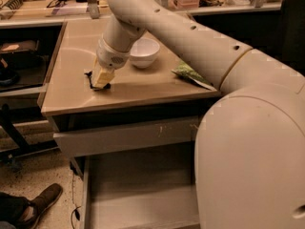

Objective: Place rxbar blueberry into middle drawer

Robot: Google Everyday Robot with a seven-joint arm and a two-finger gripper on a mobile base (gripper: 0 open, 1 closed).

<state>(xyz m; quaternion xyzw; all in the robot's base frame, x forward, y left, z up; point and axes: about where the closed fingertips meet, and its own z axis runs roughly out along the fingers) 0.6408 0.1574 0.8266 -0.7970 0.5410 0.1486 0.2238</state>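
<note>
Remote operation, snack-bar run: my single arm's end effector rests low on the worktop, left of and in front of the white bowl, planted squarely over the rxbar blueberry. Only dark wrapper edges peek out at its left and underside, so the bar lies directly beneath it. I cannot tell the bar's long axis, but the end effector has closed. The middle drawer gapes open below and forward of the bowl. I judge the carry runs down and frontward.
</note>
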